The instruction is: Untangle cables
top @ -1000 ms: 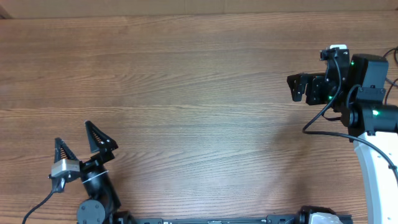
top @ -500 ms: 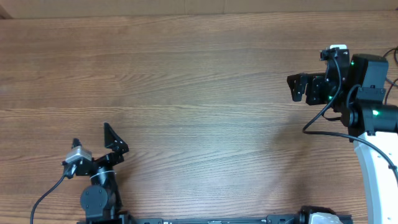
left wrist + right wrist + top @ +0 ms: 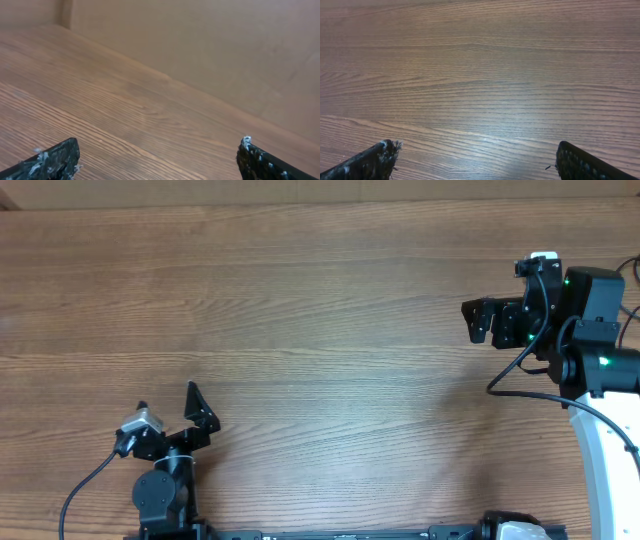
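No cables show on the counter [image 3: 320, 330], and the left jaws at 7 o'clock and right jaws at 3 gape wide and empty, so best locate the tangle before reaching.

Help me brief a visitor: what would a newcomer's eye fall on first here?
A wide wooden table appears in every view, only bare grain showing. The left end effector sits at the bottom-left, jaws wide open; the right end effector, green lights behind it, hangs at the right edge, also open.
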`<state>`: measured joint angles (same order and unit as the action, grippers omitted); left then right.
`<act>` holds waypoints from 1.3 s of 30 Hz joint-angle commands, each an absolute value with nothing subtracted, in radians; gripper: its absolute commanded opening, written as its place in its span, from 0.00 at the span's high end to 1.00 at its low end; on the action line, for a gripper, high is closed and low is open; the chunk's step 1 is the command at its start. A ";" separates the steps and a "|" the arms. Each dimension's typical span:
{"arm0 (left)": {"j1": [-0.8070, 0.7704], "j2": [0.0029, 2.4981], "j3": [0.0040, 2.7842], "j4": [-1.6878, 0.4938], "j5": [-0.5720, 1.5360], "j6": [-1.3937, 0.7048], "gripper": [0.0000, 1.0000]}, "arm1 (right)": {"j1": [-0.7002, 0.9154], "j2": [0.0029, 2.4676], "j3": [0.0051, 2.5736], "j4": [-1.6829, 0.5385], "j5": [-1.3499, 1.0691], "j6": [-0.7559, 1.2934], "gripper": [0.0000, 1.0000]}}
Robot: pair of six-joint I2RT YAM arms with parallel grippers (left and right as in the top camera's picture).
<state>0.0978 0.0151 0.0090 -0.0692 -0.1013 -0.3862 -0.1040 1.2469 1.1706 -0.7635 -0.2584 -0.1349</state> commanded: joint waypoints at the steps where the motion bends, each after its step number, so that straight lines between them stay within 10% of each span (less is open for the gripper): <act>1: 0.090 0.004 0.005 -0.074 -0.058 -0.371 0.00 | -0.107 1.248 1.172 -0.762 -0.264 -0.136 0.00; 17: 0.090 0.004 0.005 -0.076 -0.053 0.195 0.00 | -0.107 1.248 1.172 -0.762 -0.264 -0.136 0.00; 39: 0.090 0.004 0.006 -0.078 -0.027 -0.007 0.00 | -0.107 1.248 1.172 -0.762 -0.264 -0.136 0.00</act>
